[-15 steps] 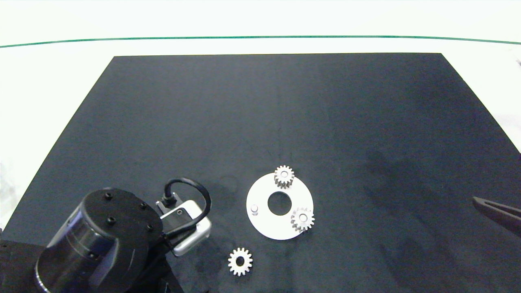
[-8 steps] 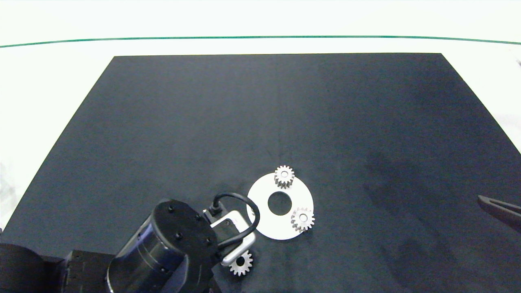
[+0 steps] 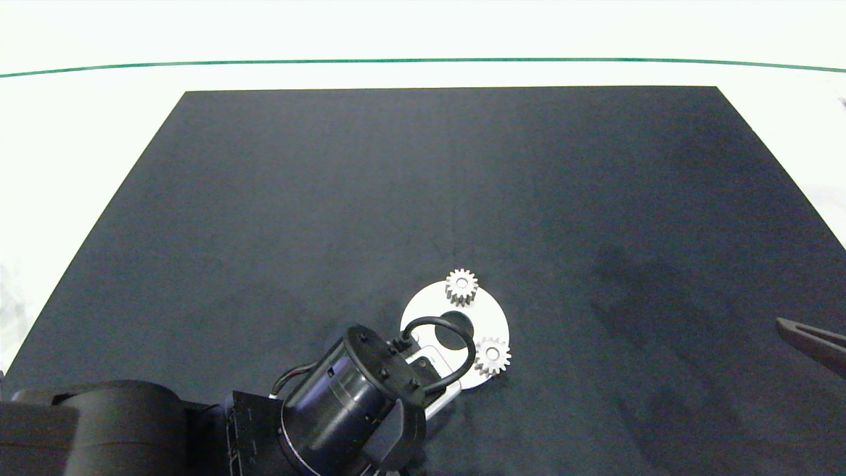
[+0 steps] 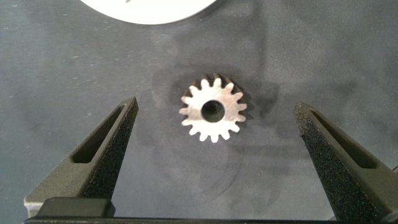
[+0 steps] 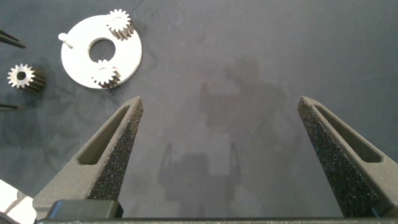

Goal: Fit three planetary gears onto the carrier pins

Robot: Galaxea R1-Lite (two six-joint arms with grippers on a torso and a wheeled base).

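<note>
Left wrist view: third gear pickup.
The left tool (image 4: pixel 214 124) (fingers spread wide) straddles the loose planetary gear (image 4: pixel 213 109); closing squarely on it comes next, then the bare carrier pin (image 5: pixel 63 37).

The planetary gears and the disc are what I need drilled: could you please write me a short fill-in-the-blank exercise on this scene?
1. The number of planetary gears already seated on the white disc is ____.
2. The loose gear lies flat on the black mat, between the fingers of the ____ gripper.
3. Both grippers' fingers are ____, the right gripper over bare mat.
4. The number of carrier pins without a gear is ____: the bare pin.

Missing words: two; left; open; one
</note>
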